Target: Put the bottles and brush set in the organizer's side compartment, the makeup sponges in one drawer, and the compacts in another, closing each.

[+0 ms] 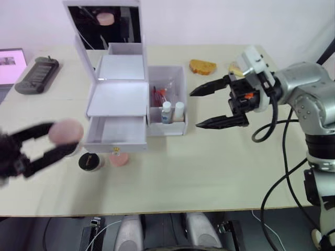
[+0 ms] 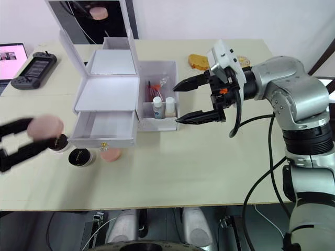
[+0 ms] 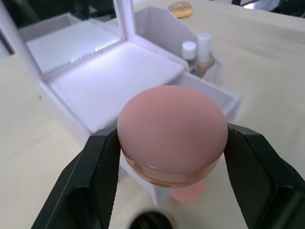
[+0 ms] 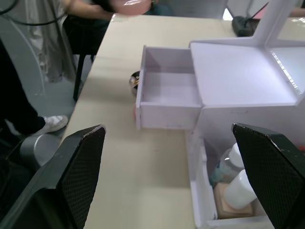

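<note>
Slippage is the main risk: a pink makeup sponge [image 3: 172,133] is pinched between the left gripper [image 1: 49,141] fingers, left of the open drawer [image 1: 116,130], while the right gripper [image 1: 212,106] hangs spread and empty beside the side compartment [image 1: 166,99].

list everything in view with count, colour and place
organizer: 1, white, table middle, mirror lid up, lower drawer open
bottles: 2, clear with white caps, in side bin
brush set: 1, pink-orange, in side bin behind bottles
sponges: 2, pink, one in left claw, one on table before the drawer
compacts: 2, black, left of that sponge
controller: 1, dark, table's far left
left claw: shut on sponge
right claw: open, right of side bin
</note>
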Controlling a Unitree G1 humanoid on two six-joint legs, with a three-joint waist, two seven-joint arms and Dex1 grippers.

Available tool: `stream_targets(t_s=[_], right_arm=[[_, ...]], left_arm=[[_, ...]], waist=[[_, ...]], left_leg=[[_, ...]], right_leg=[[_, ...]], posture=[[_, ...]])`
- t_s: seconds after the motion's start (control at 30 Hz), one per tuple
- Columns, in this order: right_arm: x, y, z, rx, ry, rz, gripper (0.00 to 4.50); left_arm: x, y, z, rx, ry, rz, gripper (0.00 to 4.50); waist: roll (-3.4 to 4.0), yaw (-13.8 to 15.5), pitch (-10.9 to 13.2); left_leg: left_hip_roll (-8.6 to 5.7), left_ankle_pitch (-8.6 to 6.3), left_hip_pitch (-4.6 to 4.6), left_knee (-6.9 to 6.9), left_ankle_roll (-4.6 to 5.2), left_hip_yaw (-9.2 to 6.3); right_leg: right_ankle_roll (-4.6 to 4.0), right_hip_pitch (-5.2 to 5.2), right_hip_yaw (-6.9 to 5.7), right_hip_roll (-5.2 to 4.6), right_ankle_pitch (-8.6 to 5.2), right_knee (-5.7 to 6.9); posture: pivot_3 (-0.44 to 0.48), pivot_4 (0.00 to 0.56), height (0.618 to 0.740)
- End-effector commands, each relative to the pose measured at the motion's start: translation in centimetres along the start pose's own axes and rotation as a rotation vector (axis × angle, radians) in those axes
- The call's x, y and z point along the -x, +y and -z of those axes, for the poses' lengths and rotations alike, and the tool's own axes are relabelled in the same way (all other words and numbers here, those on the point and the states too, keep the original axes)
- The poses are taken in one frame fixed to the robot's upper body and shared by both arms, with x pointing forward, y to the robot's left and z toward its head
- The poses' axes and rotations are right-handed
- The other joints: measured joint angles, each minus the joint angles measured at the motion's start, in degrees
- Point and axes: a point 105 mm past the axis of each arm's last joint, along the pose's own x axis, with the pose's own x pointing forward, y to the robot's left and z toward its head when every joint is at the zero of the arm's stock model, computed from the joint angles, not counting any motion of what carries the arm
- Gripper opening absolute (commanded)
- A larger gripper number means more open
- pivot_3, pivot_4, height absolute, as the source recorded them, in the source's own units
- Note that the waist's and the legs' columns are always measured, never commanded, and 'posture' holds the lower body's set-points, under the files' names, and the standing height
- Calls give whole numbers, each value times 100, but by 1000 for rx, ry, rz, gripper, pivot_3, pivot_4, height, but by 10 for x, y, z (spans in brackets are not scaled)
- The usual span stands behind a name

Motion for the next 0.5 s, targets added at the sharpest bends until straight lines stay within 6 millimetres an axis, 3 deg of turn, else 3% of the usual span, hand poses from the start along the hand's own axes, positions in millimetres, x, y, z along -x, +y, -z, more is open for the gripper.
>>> stream_targets(t_s=[0.03, 0.27, 0.5], right_arm=[[9, 3, -10, 43, -1, 55, 4500], [19, 12, -9, 22, 19, 134, 4500], [23, 18, -9, 2, 28, 168, 4500]], left_arm=[[-17, 12, 5, 11, 21, -15, 2665], [-48, 15, 20, -16, 64, 57, 2665], [-55, 15, 39, -15, 109, 90, 2665]], waist=[[8, -23, 4], [7, 4, 7], [8, -10, 7]], left_leg=[[0, 0, -1, -6, 0, 5], [7, 1, 5, -24, 0, 2], [8, 3, 8, -8, -1, -8]], right_leg=[[1, -3, 2, 0, 1, 1], [38, -45, 5, 17, -19, 84], [37, -42, 5, 23, -21, 95]], posture=[[0, 150, 740], [0, 150, 740], [0, 150, 740]])
